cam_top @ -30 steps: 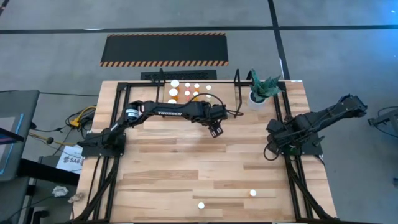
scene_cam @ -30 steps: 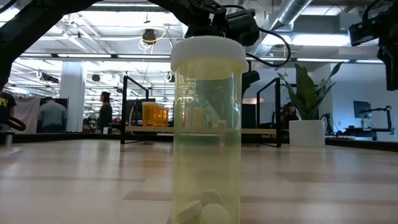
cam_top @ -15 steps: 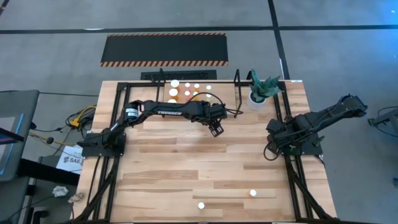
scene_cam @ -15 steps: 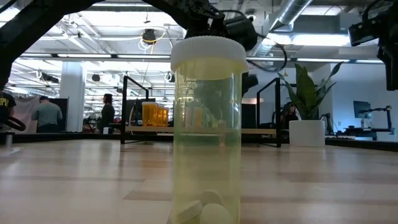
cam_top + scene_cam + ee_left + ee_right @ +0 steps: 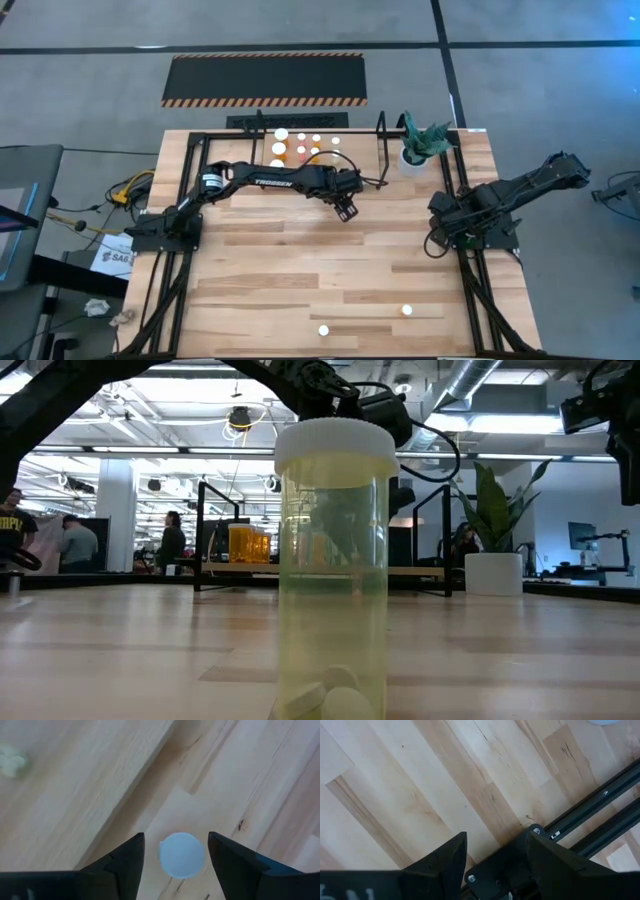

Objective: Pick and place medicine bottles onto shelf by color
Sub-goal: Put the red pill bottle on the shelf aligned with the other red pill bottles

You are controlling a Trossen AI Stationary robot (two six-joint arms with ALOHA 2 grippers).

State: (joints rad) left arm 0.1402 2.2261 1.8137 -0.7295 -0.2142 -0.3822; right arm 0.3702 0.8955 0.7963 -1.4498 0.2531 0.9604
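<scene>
My left gripper hangs open and empty above the table's middle, in front of the shelf. In the left wrist view a white bottle cap shows close below, between the open fingers, untouched. Several orange and pale bottles stand on the shelf floor. Two loose white-capped bottles stand near the front edge, one at the middle and one to its right. The low view shows the pale yellow one close up, upright, with pills at its bottom. My right gripper is open and hangs above the table's right edge.
A white pot with a green plant stands to the right of the shelf. Black frame rails run along the table's sides. A striped mat lies on the floor beyond the table. People stand in the room behind.
</scene>
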